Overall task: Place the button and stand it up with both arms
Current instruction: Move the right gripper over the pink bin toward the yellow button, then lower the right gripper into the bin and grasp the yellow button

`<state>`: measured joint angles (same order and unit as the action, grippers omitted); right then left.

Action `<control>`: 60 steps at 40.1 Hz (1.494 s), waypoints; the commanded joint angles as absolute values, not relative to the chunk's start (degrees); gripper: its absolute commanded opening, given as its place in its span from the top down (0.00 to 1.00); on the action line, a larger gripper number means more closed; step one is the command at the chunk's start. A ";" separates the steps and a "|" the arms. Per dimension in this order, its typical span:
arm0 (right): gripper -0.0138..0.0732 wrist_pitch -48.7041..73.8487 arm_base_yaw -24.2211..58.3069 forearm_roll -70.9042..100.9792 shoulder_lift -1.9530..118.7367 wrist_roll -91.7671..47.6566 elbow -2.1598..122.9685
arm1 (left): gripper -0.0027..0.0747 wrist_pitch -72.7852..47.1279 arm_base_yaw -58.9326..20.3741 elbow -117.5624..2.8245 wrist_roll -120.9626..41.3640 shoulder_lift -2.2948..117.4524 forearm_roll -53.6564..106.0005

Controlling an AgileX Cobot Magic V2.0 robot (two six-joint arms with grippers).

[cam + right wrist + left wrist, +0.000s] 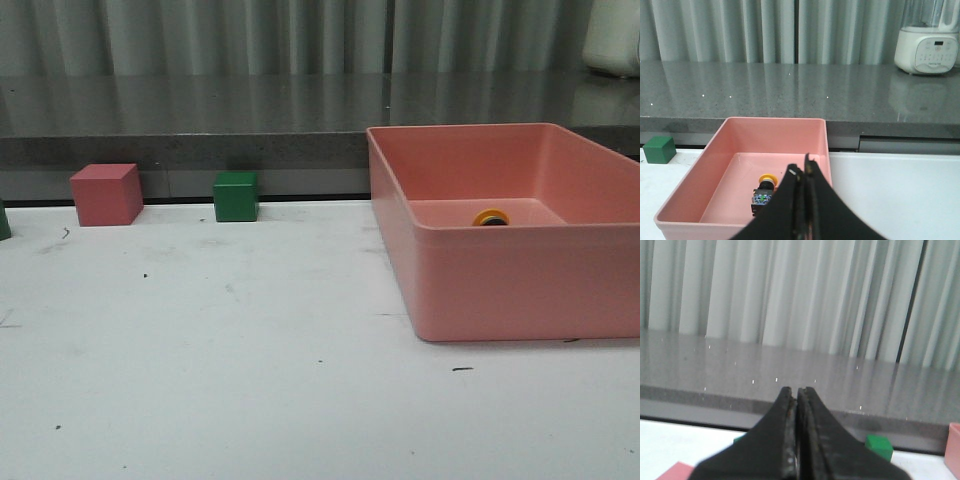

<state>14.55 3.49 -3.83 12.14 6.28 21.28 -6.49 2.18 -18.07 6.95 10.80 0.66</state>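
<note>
The button [764, 191] lies on its side inside the pink bin [715, 145], yellow cap toward the bin's far wall, black body with bluish terminals toward the near wall. In the front view only its yellow cap [491, 217] shows over the bin's [520, 285] near wall. My right gripper [805, 164] is shut and empty, held high short of the bin's near side, pointing forward. My left gripper [796, 390] is shut and empty, held above the table facing the grey counter. Neither arm shows in the front view.
A pink cube [105, 194] and a green cube [236, 196] stand at the table's back left; the green cube also shows in both wrist views [879, 447] [659, 149]. A grey counter [200, 130] runs behind the table. A white appliance [926, 45] stands on it at the right.
</note>
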 commanded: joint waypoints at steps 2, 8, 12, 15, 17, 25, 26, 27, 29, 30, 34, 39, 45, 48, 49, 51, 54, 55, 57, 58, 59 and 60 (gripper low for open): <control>0.92 12.43 3.35 -3.93 20.26 5.75 27.28 | 0.99 -8.53 2.22 -24.80 6.90 19.42 0.61; 0.92 12.29 3.35 -3.22 23.99 5.75 29.05 | 0.99 -8.67 2.22 -26.95 6.90 22.83 0.58; 0.92 11.98 3.35 -3.22 24.05 5.75 29.05 | 0.99 -8.67 2.22 -27.05 6.90 22.88 0.58; 0.88 11.98 3.35 -3.22 24.04 5.75 29.05 | 0.97 -9.05 2.22 -27.05 6.90 22.88 0.58; 0.81 11.92 3.35 -3.22 24.04 5.75 29.05 | 0.91 -9.05 2.22 -27.05 6.90 22.88 0.58; 0.24 11.33 3.35 -3.22 24.04 5.75 29.05 | 0.29 -9.05 2.22 -27.05 6.90 22.88 0.58; 0.18 10.90 3.35 -3.22 24.09 5.75 29.05 | 0.22 -8.94 2.22 -27.05 6.90 22.88 0.58; 0.14 10.54 3.35 -3.22 24.16 5.75 29.05 | 0.16 -8.85 2.22 -27.05 6.90 22.88 0.58; 0.07 9.29 3.35 -3.22 24.73 5.75 29.05 | 0.10 -8.85 2.22 -27.05 6.90 22.88 0.58; 0.09 8.48 3.35 -3.22 25.26 5.75 29.05 | 0.10 -8.85 2.22 -27.05 6.90 22.88 0.58; 0.10 6.89 3.35 -2.72 29.17 5.75 29.96 | 0.10 -8.85 2.22 -27.05 6.90 22.88 0.58; 0.10 7.29 3.82 0.00 38.68 5.75 34.97 | 0.10 -8.85 2.22 -27.05 6.90 22.88 0.58; 0.10 7.55 7.07 0.00 51.81 5.75 42.39 | 0.10 -8.85 2.22 -27.05 6.90 22.88 0.58; 0.10 8.80 9.84 0.00 57.77 5.75 46.15 | 0.10 -8.85 2.22 -27.05 6.90 22.88 0.58; 0.10 10.18 10.65 0.00 59.77 5.75 47.96 | 0.10 -8.85 2.22 -27.05 6.90 22.88 0.58; 0.10 12.95 11.76 0.30 63.25 5.75 50.61 | 0.10 -8.85 2.22 -27.05 6.90 22.88 0.58; 0.10 18.49 12.51 0.79 68.54 5.75 54.97 | 0.10 -8.85 2.22 -27.05 6.90 22.88 0.58; 0.10 20.00 12.64 0.80 70.46 5.75 56.15 | 0.10 -8.85 2.22 -27.05 6.90 22.88 0.58; 0.10 23.29 12.64 0.85 73.82 5.75 58.94 | 0.10 -8.85 2.22 -27.05 6.90 22.88 0.58; 0.10 25.16 12.64 1.04 75.27 5.81 60.59 | 0.10 -8.85 2.22 -27.05 6.90 22.88 0.58; 0.10 26.47 12.64 1.18 76.73 5.88 61.83 | 0.10 -8.85 2.22 -27.05 6.90 22.88 0.58; 0.10 27.75 12.64 1.32 78.64 6.30 63.07 | 0.10 -8.85 2.22 -27.05 6.90 22.88 0.58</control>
